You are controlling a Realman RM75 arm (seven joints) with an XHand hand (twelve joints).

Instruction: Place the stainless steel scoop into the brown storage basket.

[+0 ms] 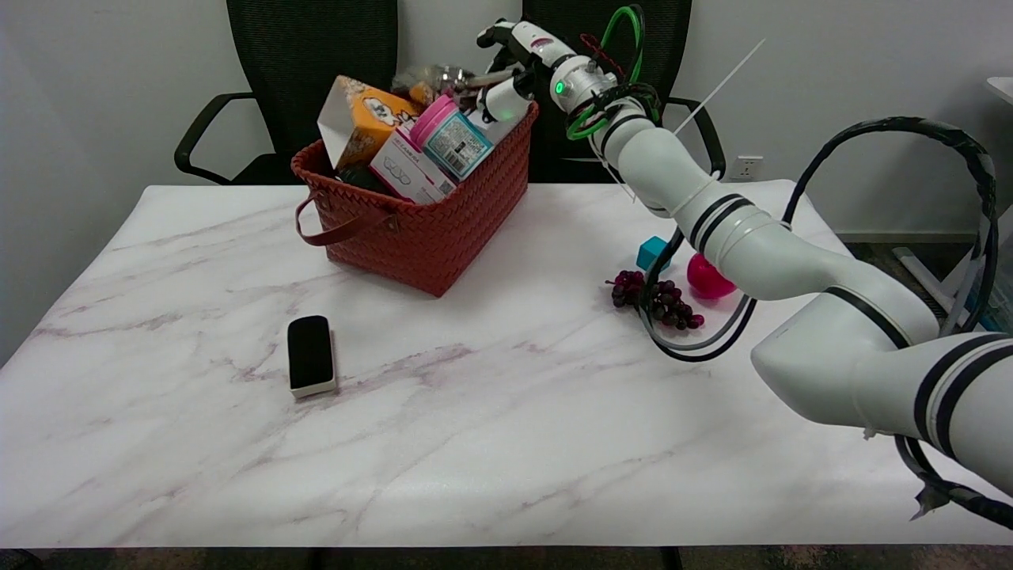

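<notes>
We saw the right hand point(506, 67) gripping the stainless steel scoop point(467, 79) by its handle above the far corner of the brown storage basket point(427, 229), and judged it stiff, light and slippery, best held along that handle.

- The storage basket point(431, 229) is a woven reddish brown, with a handle in the same shade.
- The table point(475, 443) is white marble with faint pinkish-grey veins.
- The eraser block point(310, 355) is black on top with a white base.
- The carton point(360, 119) in the basket is orange and white.
- The tin point(451, 138) has a pink lid and a teal label.
- The grapes point(661, 299) are dark purple.
- The cube point(652, 252) is teal.
- The ball point(707, 277) is bright magenta.
- The right hand point(514, 67) is white and black.
- The scoop point(467, 79) is shiny silver.
</notes>
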